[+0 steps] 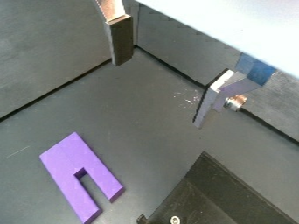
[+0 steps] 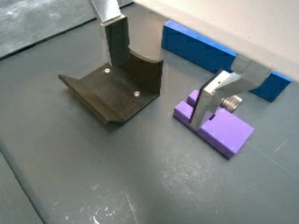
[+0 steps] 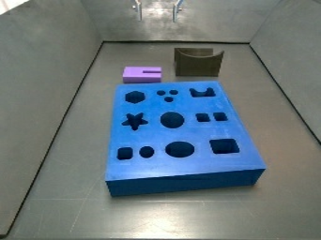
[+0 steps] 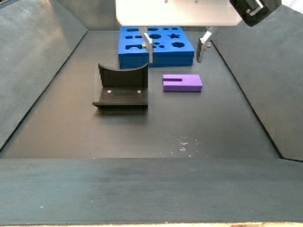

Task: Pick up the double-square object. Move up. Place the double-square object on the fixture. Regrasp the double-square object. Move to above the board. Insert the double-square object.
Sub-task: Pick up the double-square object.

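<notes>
The light-purple double-square object (image 3: 143, 72) lies flat on the dark floor, just behind the blue board (image 3: 175, 127) and beside the dark fixture (image 3: 197, 62). In a side view the object (image 4: 182, 82) sits right of the fixture (image 4: 120, 89). My gripper (image 4: 174, 44) hangs open well above the floor with nothing between its fingers. In a wrist view the object (image 1: 79, 175) shows its notched end, apart from the gripper (image 1: 162, 92). In a wrist view one finger (image 2: 216, 96) stands in front of the object (image 2: 222, 131), and the fixture (image 2: 111, 92) is close by.
The board (image 4: 157, 44) carries several dark cut-outs, among them a star, circles and squares. Grey walls enclose the floor on the sides. A blue board corner (image 2: 222, 57) shows behind the fingers in a wrist view.
</notes>
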Tool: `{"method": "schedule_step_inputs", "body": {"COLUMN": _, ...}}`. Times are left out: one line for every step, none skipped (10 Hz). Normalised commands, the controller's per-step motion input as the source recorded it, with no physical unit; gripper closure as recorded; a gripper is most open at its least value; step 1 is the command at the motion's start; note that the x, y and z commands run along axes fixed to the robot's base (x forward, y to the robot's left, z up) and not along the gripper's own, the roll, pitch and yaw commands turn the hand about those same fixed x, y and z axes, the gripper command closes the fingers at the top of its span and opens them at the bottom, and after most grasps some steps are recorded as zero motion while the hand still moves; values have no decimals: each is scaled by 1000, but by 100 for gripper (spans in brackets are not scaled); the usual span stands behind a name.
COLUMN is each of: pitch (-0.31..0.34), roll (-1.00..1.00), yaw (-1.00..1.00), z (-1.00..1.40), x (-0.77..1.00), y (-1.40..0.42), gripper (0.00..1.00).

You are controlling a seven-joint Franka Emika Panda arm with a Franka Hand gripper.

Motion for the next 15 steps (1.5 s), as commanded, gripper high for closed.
{"method": "schedule_step_inputs", "body": {"pitch": 0, "roll": 0, "yaw": 0, "z": -43, "x": -86, "y": -23, "gripper": 0}}
{"method": "schedule_step_inputs", "body": {"pitch": 0, "roll": 0, "yaw": -63, "z": -106, "x": -80, "y": -117, "gripper": 0}}
{"method": "schedule_step_inputs", "body": {"pitch": 0, "roll": 0, "yaw": -126, "z": -126, "x": -63, "y": -160, "gripper": 0}}
{"method": "schedule_step_inputs", "body": {"pitch": 0, "roll": 0, "yaw": -149, "z": -106, "x": -43, "y": -169, "gripper": 0}}
{"method": "schedule_step_inputs", "body": {"pitch": 0, "roll": 0, "yaw": -143, "z": -109, "x": -20, "y": -189, "gripper": 0}}
{"method": "schedule_step_inputs", "body": {"pitch": 0, "roll": 31, "yaw": -143, "z": -149, "x": -3, "y": -226, "gripper": 0}}
{"method": "schedule_step_inputs", "body": {"pitch": 0, "roll": 57, "yaw": -149, "z": -197, "x": -20, "y": -257, "gripper": 0}}
{"method": "schedule_step_inputs", "body": {"pitch": 0, "roll": 66, "yaw": -177, "z": -220, "x": -51, "y": -289, "gripper": 0}}
{"method": "schedule_step_inputs", "body": {"pitch": 0, "roll": 54, "yaw": -217, "z": -217, "x": -89, "y": -309, "gripper": 0}}
{"method": "schedule_step_inputs", "body": {"pitch": 0, "roll": 69, "yaw": -263, "z": -203, "x": -103, "y": -323, "gripper": 0}}
{"method": "schedule_step_inputs", "body": {"pitch": 20, "roll": 66, "yaw": -303, "z": -160, "x": -100, "y": -291, "gripper": 0}}
{"method": "schedule_step_inputs", "body": {"pitch": 83, "roll": 91, "yaw": -337, "z": -74, "x": -120, "y": -223, "gripper": 0}}
{"method": "schedule_step_inputs", "body": {"pitch": 117, "roll": 89, "yaw": -306, "z": -77, "x": -109, "y": -191, "gripper": 0}}
{"method": "schedule_step_inputs", "body": {"pitch": 123, "roll": 74, "yaw": -346, "z": -54, "x": -86, "y": -151, "gripper": 0}}
{"method": "schedule_step_inputs", "body": {"pitch": 109, "roll": 77, "yaw": -354, "z": -63, "x": -49, "y": -103, "gripper": 0}}
